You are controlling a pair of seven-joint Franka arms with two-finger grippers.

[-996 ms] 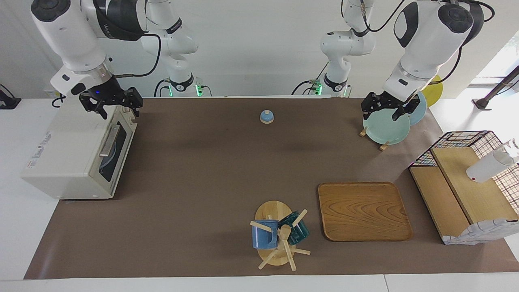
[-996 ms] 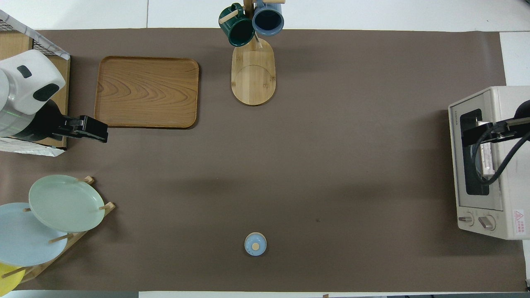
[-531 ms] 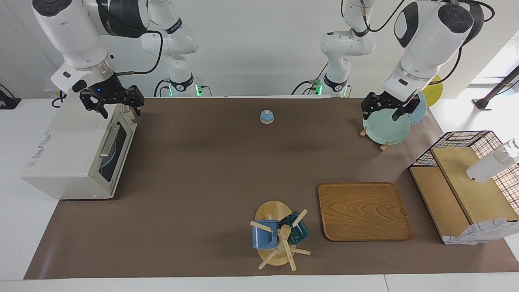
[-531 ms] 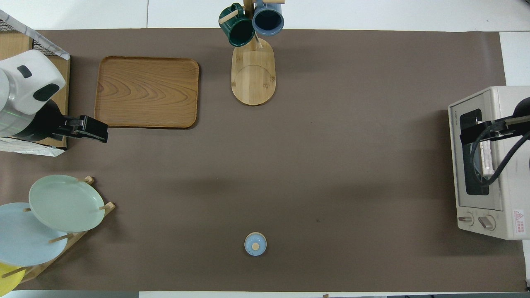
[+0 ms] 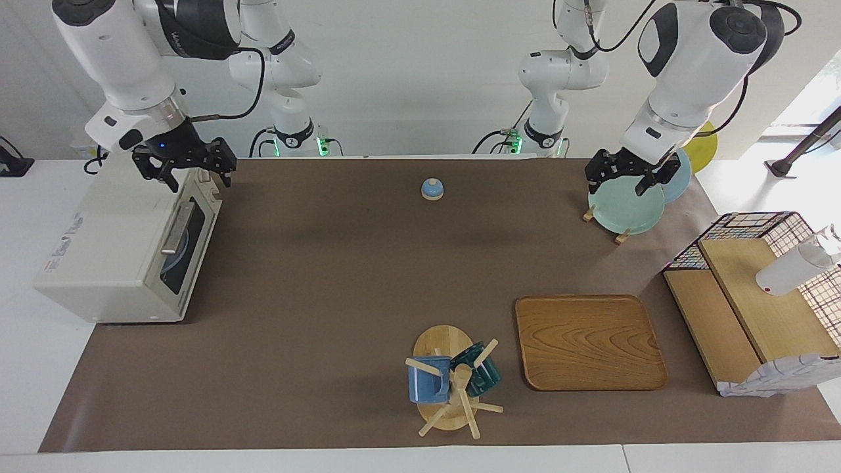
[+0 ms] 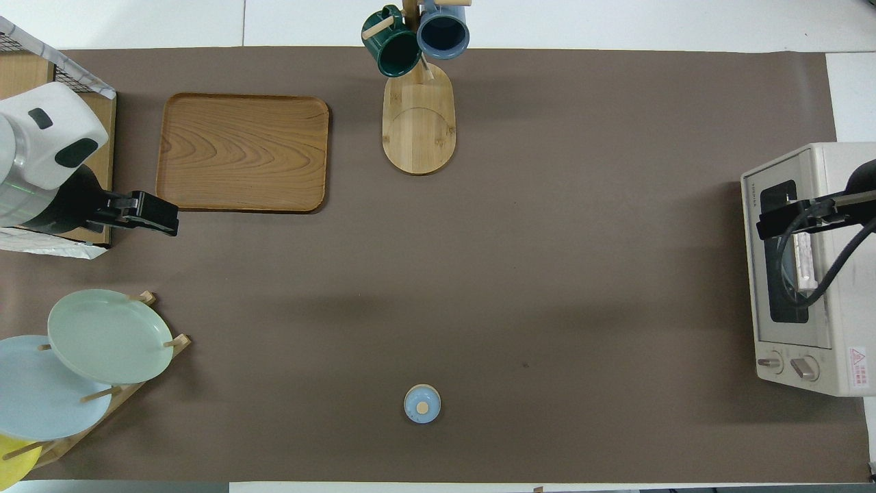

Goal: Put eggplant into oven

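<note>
Right gripper point(image 5: 184, 163) has lifted slightly, empty w/ fingers apart, over closed oven point(image 5: 128, 246) at table's 9 o'clock; no eggplant visible. Left gripper point(image 5: 629, 173), open, waits between plates point(image 5: 624, 207) and wooden tray.

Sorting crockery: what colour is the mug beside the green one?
Blue mug, clearest in the facing view.

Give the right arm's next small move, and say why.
Probably lift the right gripper clear: it hangs open and empty over the oven, whose door is shut, and no eggplant lies on the table. The left gripper waits between the plates and the wooden tray.
</note>
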